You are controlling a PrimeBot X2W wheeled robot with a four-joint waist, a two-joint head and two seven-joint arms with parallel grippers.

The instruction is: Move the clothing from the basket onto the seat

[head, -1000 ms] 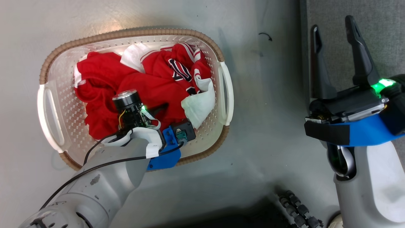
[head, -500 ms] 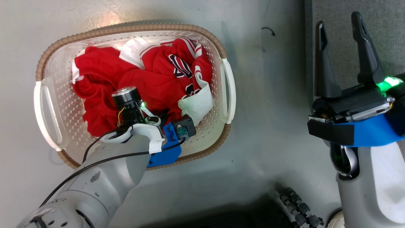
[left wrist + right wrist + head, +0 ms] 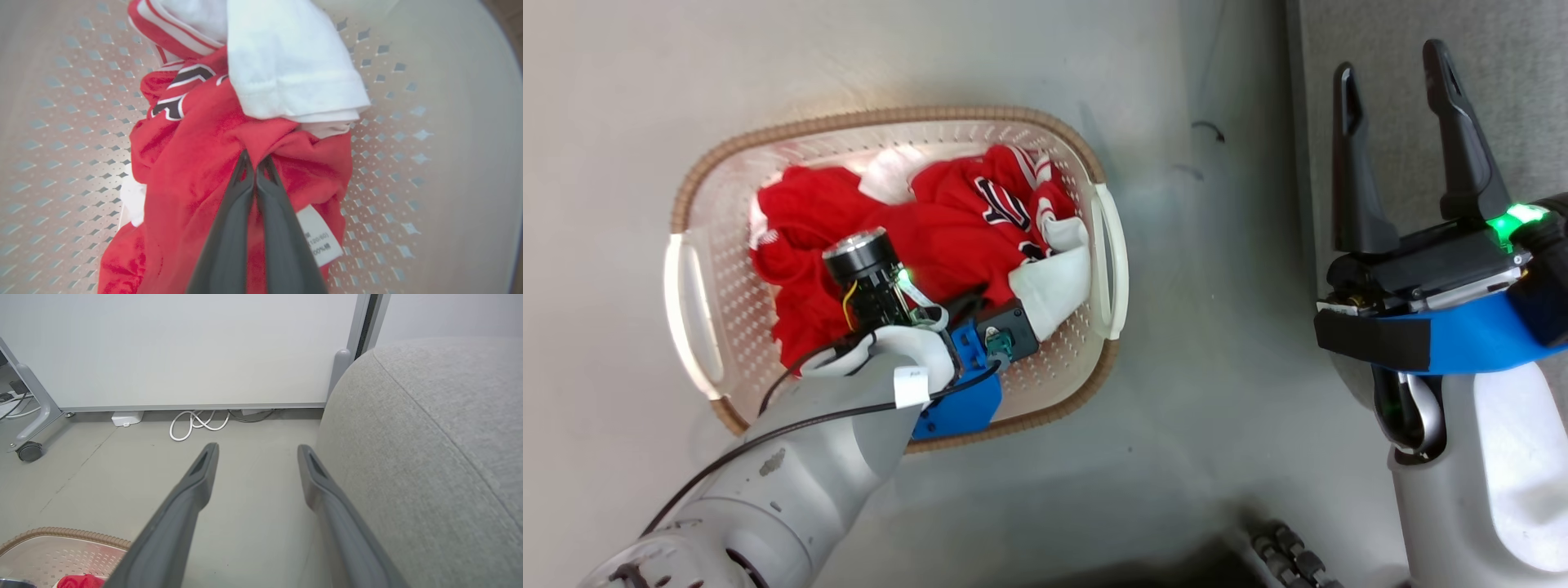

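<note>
The cream basket (image 3: 890, 114) with its brown rim stands on the grey floor at the left of the head view. Red clothing (image 3: 947, 237) with white sleeves and dark lettering lies piled inside it. My left arm reaches down into the basket. In the left wrist view my left gripper (image 3: 255, 161) is shut on a fold of the red clothing (image 3: 192, 171), just below a white sleeve (image 3: 286, 73). My right gripper (image 3: 1390, 61) is open and holds nothing, hanging over the edge of the light-grey seat (image 3: 1503, 98). The right wrist view shows the right gripper (image 3: 257, 448) beside the seat (image 3: 429, 457).
Bare grey floor separates the basket from the seat. A coiled white cable (image 3: 196, 424) and a small white box lie along the pale wall panel. A caster leg (image 3: 28, 451) stands far left. The basket rim (image 3: 61, 533) shows at the lower left of the right wrist view.
The head camera has shifted, so the basket sits lower and more to the right. The clothing lies in the basket much as before, the white sleeve too. The right arm has barely moved.
</note>
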